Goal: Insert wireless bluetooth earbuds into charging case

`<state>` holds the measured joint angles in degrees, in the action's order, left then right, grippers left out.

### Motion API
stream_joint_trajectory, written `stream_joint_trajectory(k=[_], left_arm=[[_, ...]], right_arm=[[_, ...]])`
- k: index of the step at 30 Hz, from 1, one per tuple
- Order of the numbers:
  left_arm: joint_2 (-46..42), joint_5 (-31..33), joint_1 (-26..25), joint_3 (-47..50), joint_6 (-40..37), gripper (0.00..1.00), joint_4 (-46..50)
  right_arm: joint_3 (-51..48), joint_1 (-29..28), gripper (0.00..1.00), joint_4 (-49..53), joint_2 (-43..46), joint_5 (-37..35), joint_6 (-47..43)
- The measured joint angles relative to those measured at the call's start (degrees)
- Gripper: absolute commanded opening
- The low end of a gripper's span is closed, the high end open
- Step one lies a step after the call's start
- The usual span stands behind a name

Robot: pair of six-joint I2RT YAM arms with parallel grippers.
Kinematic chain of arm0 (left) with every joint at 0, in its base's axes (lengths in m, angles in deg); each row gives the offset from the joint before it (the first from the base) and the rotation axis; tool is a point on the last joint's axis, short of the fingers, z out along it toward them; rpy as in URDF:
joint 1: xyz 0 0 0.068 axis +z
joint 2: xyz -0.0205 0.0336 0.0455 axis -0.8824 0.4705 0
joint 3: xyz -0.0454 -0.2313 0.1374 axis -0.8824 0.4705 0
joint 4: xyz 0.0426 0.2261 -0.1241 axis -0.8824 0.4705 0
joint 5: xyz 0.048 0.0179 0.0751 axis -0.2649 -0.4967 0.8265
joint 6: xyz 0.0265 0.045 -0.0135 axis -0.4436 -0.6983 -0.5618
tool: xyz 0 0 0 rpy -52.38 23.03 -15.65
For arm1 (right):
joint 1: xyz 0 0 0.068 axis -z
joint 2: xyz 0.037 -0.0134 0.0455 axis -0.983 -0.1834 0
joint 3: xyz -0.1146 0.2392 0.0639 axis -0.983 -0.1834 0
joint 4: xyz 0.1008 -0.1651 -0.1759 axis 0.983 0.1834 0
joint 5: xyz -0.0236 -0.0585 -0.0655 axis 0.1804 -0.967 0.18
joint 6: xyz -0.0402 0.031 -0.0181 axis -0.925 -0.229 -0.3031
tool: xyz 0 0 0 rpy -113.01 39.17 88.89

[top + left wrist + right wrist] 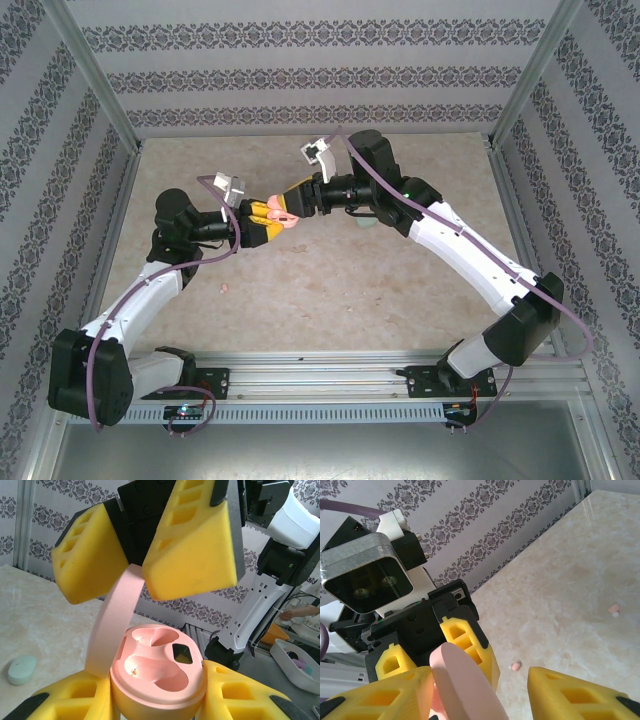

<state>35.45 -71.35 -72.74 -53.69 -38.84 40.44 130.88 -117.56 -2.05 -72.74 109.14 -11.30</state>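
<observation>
Left gripper [264, 222] is holding the pale pink oval plastic charging case [159, 674].
Right gripper [485, 696], jaws apart, is straddling its raised lid [112, 625]; easing it back gently is looking wisest.

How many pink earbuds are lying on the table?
2. The near pink earbud lies low in the middle of the right wrist view; the far pink earbud lies by its right edge, both on the table. Others may be hidden.

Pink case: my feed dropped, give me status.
Left gripper shut on pink case, lid up, sockets empty. Right gripper open, straddling lid. Two pink earbuds loose on table.
</observation>
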Motion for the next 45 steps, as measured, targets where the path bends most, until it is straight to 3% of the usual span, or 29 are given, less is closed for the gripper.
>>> stream_joint_trajectory(k=[6,11,13,16,25,29,35,45], left_arm=[[0.02,-0.44,0.0,0.0,0.57,0.24,-2.16],[0.35,-0.37,0.04,0.0,1.05,0.27,-2.43],[0.35,-0.76,0.04,0.0,1.09,0.31,-2.6],[0.31,-1.31,0.11,0.0,1.25,0.42,-2.67],[-2.89,-0.76,0.09,0.0,-5.2,0.82,2.84],[-5.14,-0.39,0.09,-0.02,-8.31,0.81,6.64],[-4.79,-0.87,0.09,-0.22,-8.48,0.7,7.96],[-0.24,-1.33,0.09,-0.2,0.11,0.69,-2.36]], right_arm=[[0.26,0.0,0.5,1.22,-1.46,0.35,-0.87],[0.72,0.0,0.19,1.66,-2.51,1.86,-1.62],[1.11,0.0,0.11,1.99,-2.56,1.88,-2.58],[1.36,0.0,0.04,2.56,-2.56,2.23,-5.03],[1.7,-2.25,0.01,2.56,-1.57,-4.15,-11.47],[0.39,-3.45,0.0,2.14,0.39,-7.85,-15.1],[-1.25,-4.04,0.0,0.44,2.91,-9.88,-18.58],[-1.51,-4.79,0.01,0.02,3.04,-10.56,-20.83]])
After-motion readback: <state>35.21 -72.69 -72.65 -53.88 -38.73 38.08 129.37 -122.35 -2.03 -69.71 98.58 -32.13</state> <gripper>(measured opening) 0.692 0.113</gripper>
